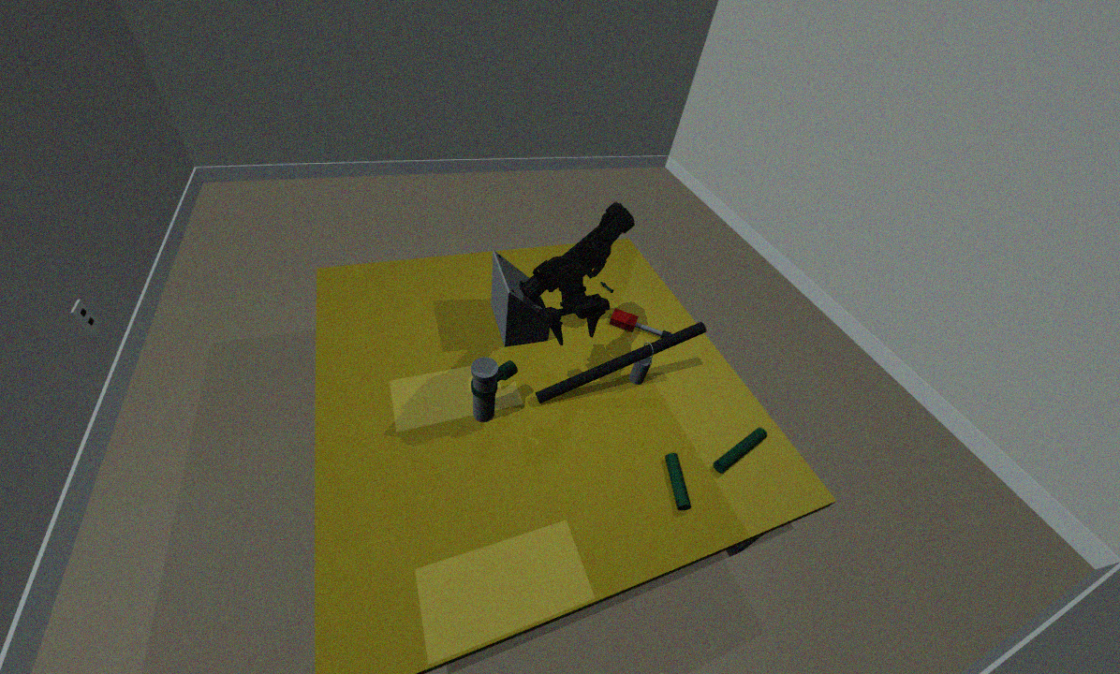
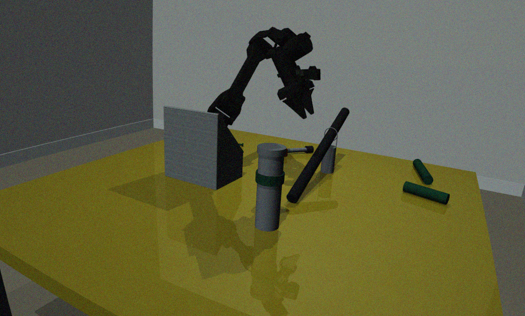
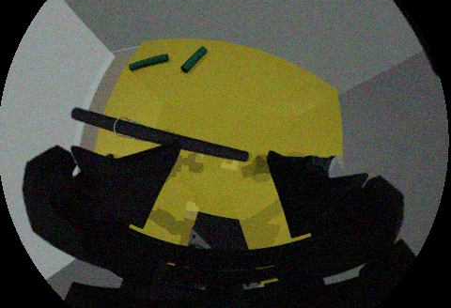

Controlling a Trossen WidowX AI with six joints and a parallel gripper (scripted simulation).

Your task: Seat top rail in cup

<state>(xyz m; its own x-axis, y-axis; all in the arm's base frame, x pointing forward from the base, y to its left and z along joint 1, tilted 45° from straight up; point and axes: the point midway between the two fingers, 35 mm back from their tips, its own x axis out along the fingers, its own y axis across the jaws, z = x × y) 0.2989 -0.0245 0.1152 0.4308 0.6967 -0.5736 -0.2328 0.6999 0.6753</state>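
Observation:
My gripper is open and empty, above the table and clear of the rail. The dark rail passes through the wire loop on the small post. It slopes down to its near end, which is out of the cup and apart from the big post. The green band sits around the big post some way below its cap. The green cup points back right; the post hides it in the exterior view.
A grey wedge-shaped block stands at the arm's base. A red-headed tool lies behind the rail. Two green rods lie on the yellow table.

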